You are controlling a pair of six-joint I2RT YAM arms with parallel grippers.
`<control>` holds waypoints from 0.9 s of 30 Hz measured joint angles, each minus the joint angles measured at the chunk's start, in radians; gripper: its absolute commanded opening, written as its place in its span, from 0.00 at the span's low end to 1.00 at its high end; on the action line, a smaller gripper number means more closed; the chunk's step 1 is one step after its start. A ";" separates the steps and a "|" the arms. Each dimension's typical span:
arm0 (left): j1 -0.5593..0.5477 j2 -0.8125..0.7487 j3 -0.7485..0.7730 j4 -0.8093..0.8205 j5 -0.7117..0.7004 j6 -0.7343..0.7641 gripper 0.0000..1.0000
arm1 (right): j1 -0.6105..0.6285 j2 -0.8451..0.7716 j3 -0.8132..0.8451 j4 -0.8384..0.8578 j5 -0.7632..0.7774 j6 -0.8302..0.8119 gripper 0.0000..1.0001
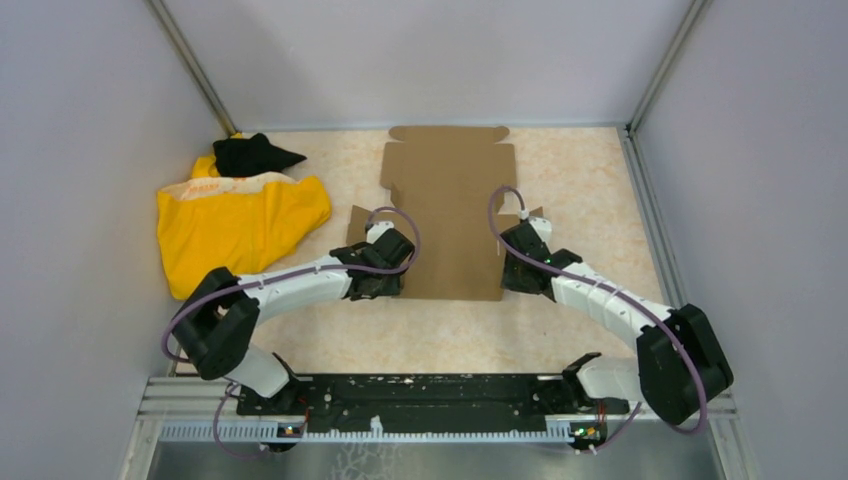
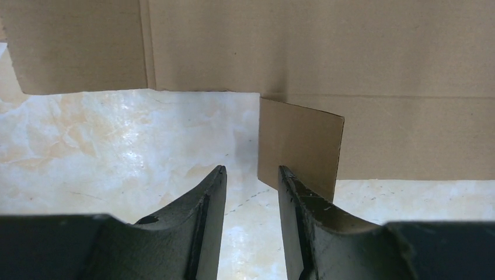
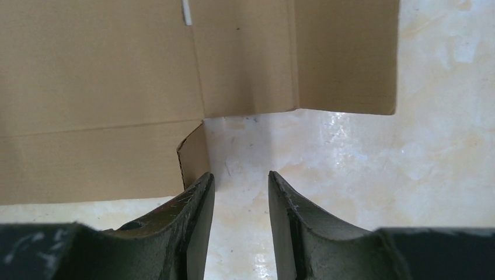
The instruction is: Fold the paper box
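roughly between left tool (image 2: 251, 172) and right tool (image 3: 240, 175) lies paper box (image 1: 445, 215) (unfolded).

Robot lab cell: grey panel walls (image 1: 80, 150), aluminium rail (image 1: 185, 408), marbled tabletop (image 1: 590, 190).

The paper box (image 1: 447, 215) is showing plain brown mid-frame. The table (image 1: 590, 200) is showing cream-and-peach marbling. At upper left, a yellow cloth (image 1: 235, 225) is contrasting with a black garment (image 1: 250, 153).
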 measured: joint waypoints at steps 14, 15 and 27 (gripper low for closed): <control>-0.035 0.060 0.055 -0.011 -0.006 0.001 0.47 | 0.087 0.145 0.083 0.033 0.008 0.000 0.42; -0.036 0.063 0.059 -0.011 -0.006 0.001 0.48 | 0.090 0.156 0.088 0.037 0.008 0.000 0.42; -0.048 0.077 0.077 0.002 -0.001 0.000 0.49 | 0.111 0.232 0.095 0.077 0.006 0.000 0.43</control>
